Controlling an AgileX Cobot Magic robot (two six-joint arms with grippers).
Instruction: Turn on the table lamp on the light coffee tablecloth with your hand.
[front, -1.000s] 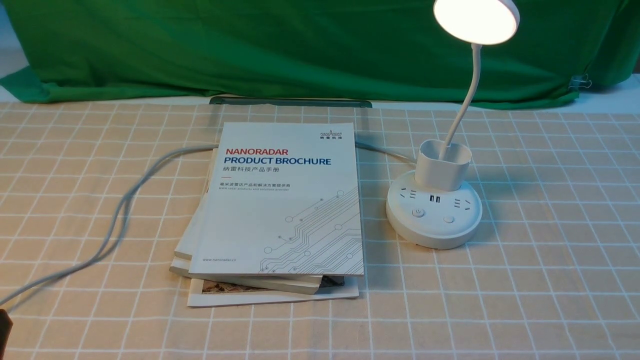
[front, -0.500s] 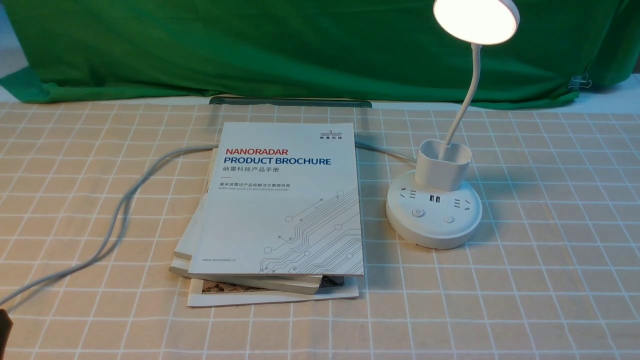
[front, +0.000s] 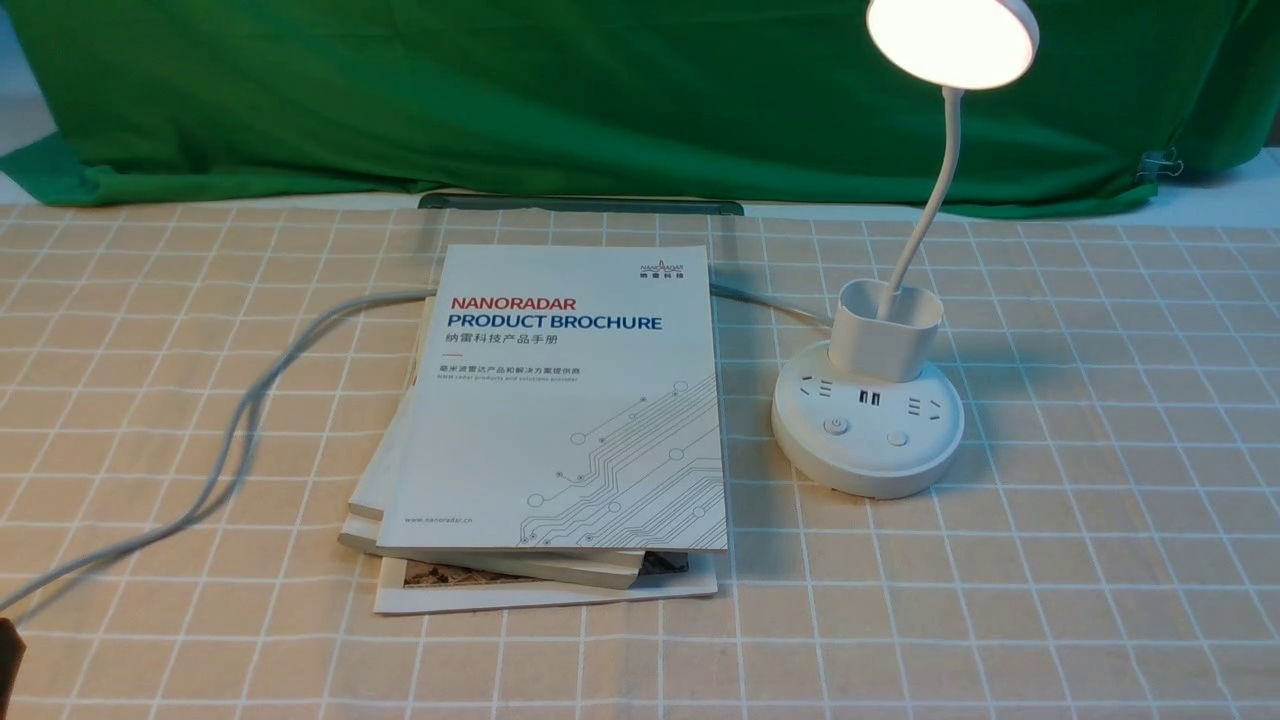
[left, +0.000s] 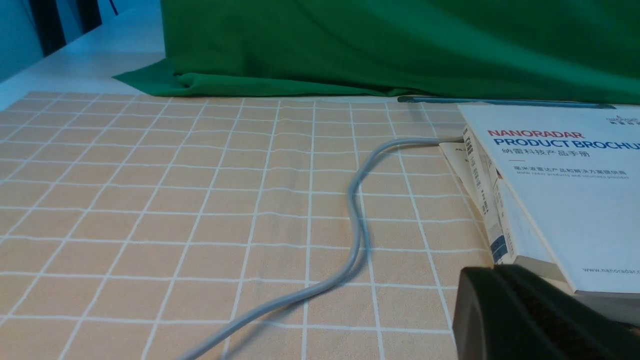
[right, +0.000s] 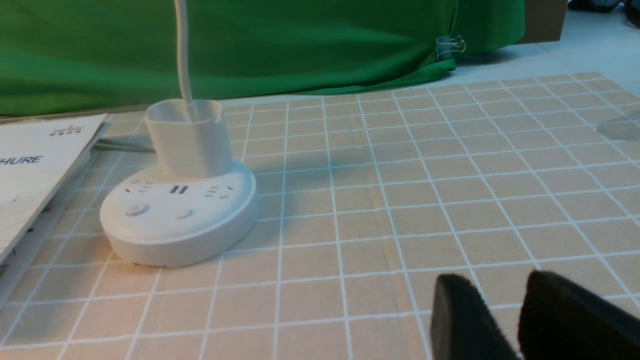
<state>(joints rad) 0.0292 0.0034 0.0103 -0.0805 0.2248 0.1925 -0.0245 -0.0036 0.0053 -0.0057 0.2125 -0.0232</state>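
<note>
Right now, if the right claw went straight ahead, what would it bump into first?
Probably nothing soon: ahead of the right claw lies bare light coffee tablecloth, then the green cloth. The table lamp sits off to its side.

A: What stands on the beige grid-lined tablecloth (front: 1050, 560)?

B: A white plastic table lamp (front: 868, 425) on the right, its round disc head glowing.

A: And left of it?

B: A stack of white brochures (front: 560, 420) just beside the base, with a grey cable (front: 240, 420) trailing left; a green cloth (front: 560, 90) hangs behind.
</note>
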